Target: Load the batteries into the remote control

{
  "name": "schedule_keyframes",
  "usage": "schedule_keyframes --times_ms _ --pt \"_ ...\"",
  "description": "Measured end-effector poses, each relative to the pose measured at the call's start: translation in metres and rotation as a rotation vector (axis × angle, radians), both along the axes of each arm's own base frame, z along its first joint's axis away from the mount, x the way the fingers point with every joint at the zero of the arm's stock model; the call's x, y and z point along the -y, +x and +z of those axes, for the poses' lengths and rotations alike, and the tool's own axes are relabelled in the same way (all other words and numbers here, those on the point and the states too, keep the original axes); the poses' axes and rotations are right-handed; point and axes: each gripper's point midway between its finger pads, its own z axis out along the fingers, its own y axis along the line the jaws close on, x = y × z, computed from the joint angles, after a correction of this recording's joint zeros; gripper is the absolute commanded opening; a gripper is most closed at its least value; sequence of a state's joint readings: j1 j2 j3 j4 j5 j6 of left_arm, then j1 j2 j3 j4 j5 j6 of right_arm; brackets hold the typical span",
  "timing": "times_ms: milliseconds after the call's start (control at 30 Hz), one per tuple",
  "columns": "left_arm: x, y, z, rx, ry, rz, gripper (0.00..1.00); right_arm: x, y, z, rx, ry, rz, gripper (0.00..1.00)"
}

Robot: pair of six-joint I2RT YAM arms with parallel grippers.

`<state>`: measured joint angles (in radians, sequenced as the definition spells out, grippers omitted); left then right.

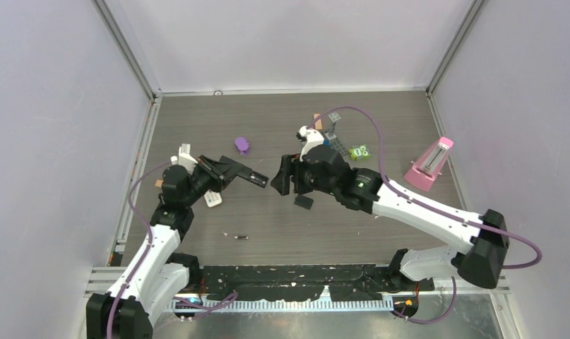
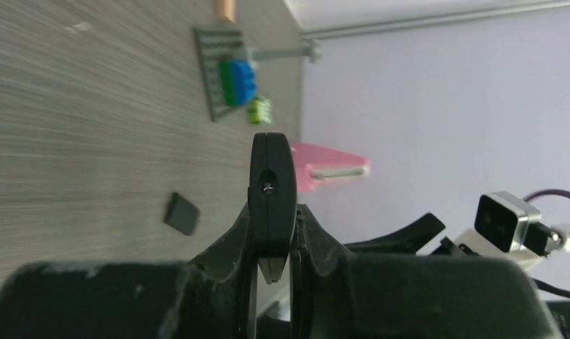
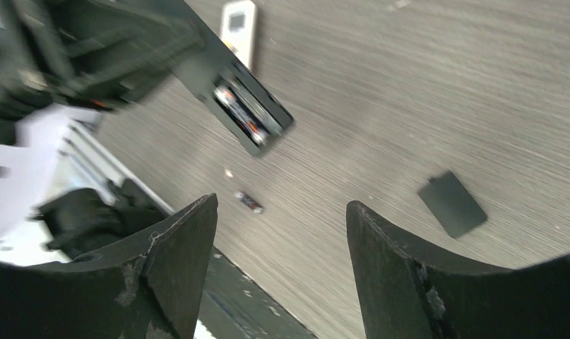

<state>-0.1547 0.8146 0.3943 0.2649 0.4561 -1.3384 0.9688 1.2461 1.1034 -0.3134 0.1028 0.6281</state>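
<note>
Top external, left claw (image 1: 234, 171) gripping remote (image 1: 258, 179), loose battery (image 1: 241, 236), black cover (image 1: 304, 203), metronome (image 1: 430, 164).

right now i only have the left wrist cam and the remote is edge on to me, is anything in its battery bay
Observer: Yes. The right wrist view looks into the open bay of the remote, and one battery sits inside.
Operator: any loose battery on the table
Observer: One loose battery lies on the table, near the arm bases and touching nothing.
Operator: right gripper holding anything
Observer: No. The right gripper is open and empty, facing the remote.
</note>
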Motion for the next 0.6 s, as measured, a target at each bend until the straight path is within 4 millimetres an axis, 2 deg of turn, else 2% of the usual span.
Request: schedule_keyframes --times_ms 100,200,400,600 --pt "-0.014 0.007 -0.007 -0.016 0.162 0.049 0.0 -0.002 -0.001 -0.041 -0.027 -0.141 0.052 0.7" --pt "-0.034 0.014 -0.007 -0.009 0.33 0.114 0.0 -0.011 -0.014 -0.075 -0.024 -0.27 0.16 0.68" --pt "-0.072 0.015 -0.016 -0.032 0.602 0.209 0.0 -0.057 -0.062 -0.133 0.047 -0.474 0.522 0.7" --pt "-0.093 0.014 -0.019 -0.064 0.731 0.241 0.0 -0.096 -0.097 -0.17 0.144 -0.586 0.803 0.72"
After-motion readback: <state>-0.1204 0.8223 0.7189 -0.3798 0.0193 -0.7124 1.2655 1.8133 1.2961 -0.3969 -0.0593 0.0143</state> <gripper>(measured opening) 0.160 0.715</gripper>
